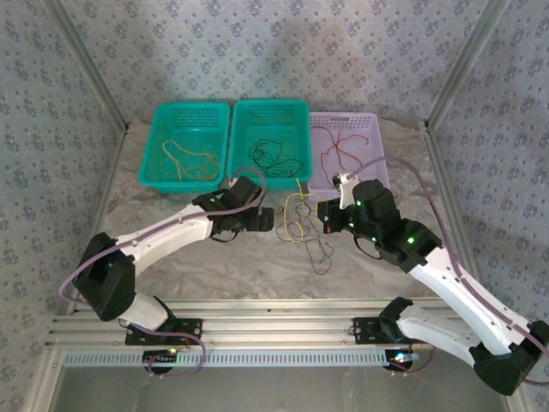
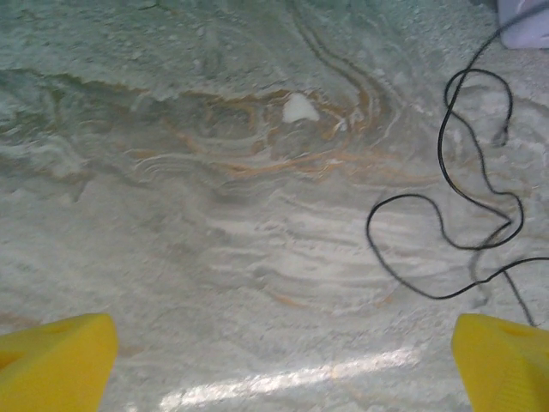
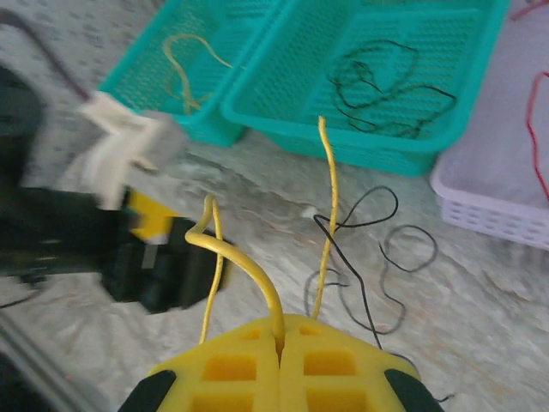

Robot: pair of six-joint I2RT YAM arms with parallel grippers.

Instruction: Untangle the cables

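Before the middle basket (image 1: 271,105), your right gripper (image 3: 280,330) clamps a yellow cable (image 3: 332,184) to free it, left gripper (image 2: 283,365) spread.

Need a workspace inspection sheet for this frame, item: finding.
surface: marbled table.
job's things: yellow wire and black wire crossing mid-table; yellow wires in left teal basket, black wires in middle teal basket, red wires in lilac basket.
clutter: small white fleck, unclear what.
end effectors: left end effector open beside the black wire; right end effector shut on the yellow wire.
cables: mauve-grey arm cables along both arms.
surroundings: patterned walls, aluminium frame.
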